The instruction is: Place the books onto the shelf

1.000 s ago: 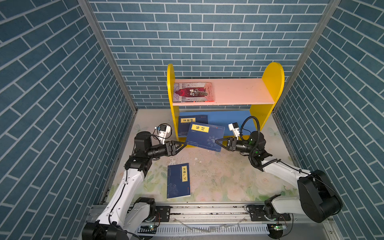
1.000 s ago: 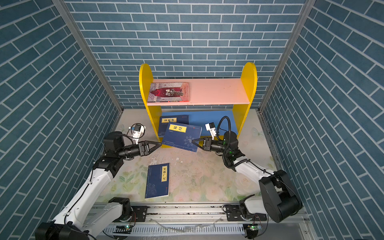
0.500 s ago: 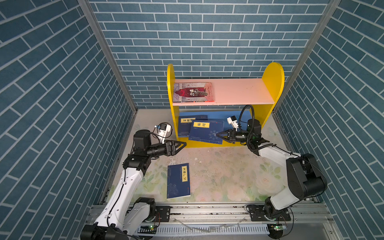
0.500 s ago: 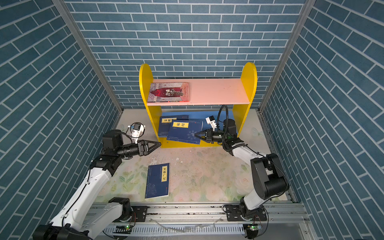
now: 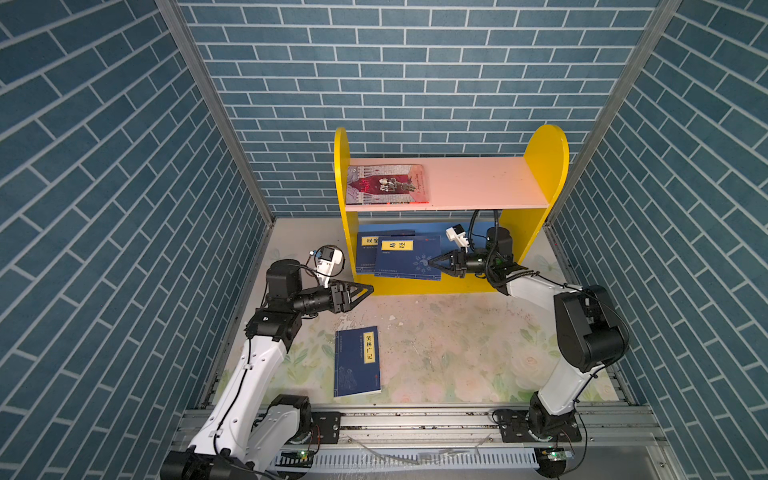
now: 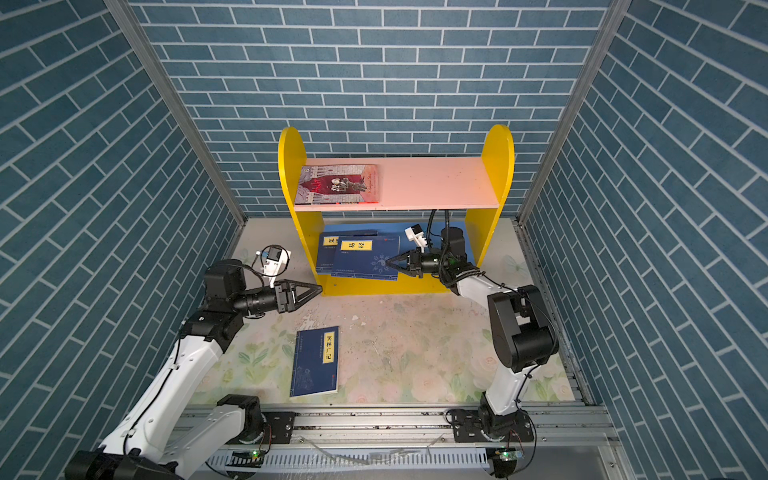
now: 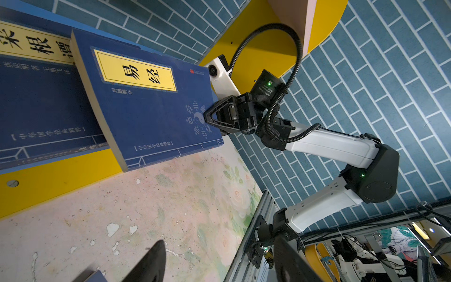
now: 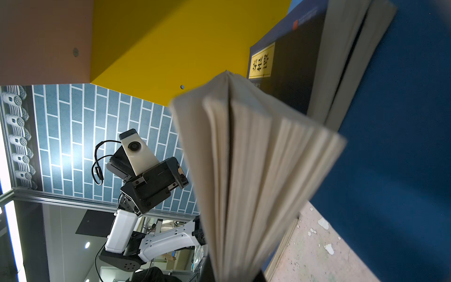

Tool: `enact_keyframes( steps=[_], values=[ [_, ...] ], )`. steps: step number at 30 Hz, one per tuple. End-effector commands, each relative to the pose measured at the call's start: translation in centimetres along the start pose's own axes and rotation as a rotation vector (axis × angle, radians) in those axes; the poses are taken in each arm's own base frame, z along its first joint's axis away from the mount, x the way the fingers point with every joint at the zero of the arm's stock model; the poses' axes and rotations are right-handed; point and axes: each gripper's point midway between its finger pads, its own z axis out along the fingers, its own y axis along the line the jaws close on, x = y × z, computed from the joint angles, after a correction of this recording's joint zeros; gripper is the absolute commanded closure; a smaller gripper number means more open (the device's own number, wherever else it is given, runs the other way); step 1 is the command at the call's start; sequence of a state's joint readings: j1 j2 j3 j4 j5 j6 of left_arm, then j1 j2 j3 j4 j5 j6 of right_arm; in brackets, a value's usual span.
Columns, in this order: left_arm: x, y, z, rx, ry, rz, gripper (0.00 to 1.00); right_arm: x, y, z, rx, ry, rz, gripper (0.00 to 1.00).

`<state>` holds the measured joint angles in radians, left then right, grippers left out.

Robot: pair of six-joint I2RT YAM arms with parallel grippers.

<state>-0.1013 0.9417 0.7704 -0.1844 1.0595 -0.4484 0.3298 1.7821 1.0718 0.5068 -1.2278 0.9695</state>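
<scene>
In both top views: right gripper [image 5: 432, 262] clamped on the free edge of the held book [image 5: 405, 259], low in the shelf [image 5: 545, 166], over the blue lower board [image 5: 428, 228]. Overlaps the navy pile [image 5: 365, 257] lying there and overhangs the yellow front rail [image 5: 415, 286] at its near edge. Push further in and level out before letting go. Slide rather than drop, so as not to shove the pile askew. Left gripper [image 5: 370, 289] empty, just off the shelf's front left corner. Loose navy book [image 5: 357, 361] flat on the worktop [image 5: 457, 345], well apart. Grey-and-red book [image 5: 386, 185] flat on the pink upper board [image 5: 478, 183].

From the left wrist view: right gripper pinching just beside the round emblem [image 7: 197, 119], held book skewed across the pile, one corner past the rail. Square up with the pile first. Own fingers [image 7: 151, 263] wide apart, on nothing.

From the right wrist view: shows pages [image 8: 256, 171] fanning out from the clamp, so probably a hold on only part of the block. Release low and gently.
</scene>
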Motion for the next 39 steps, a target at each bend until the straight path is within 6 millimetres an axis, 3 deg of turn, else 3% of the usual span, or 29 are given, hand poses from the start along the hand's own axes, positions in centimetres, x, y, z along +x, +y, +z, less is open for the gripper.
enact_keyframes(
  steps=[1, 16, 27, 33, 39],
  values=[
    [-0.8, -0.7, -0.3, 0.016, -0.02, 0.047, 0.28, -1.1, 0.5, -0.6, -0.028, 0.001, -0.08, 1.0],
    [-0.8, -1.0, -0.4, 0.022, -0.023, 0.052, 0.28, -3.3, -0.4, -0.6, -0.047, 0.021, -0.042, 1.0],
    [-1.2, -1.4, -0.3, 0.037, -0.013, 0.071, 0.28, -3.6, -1.2, 0.6, -0.023, 0.044, -0.018, 1.0],
    [-1.1, -1.7, -0.3, 0.052, -0.01, 0.078, 0.28, -2.4, -2.0, 1.8, 0.081, 0.09, -0.046, 1.0],
    [-1.2, -1.6, -0.3, 0.053, -0.014, 0.078, 0.28, -3.0, -2.6, 2.2, 0.1, 0.073, -0.042, 1.0]
  ],
)
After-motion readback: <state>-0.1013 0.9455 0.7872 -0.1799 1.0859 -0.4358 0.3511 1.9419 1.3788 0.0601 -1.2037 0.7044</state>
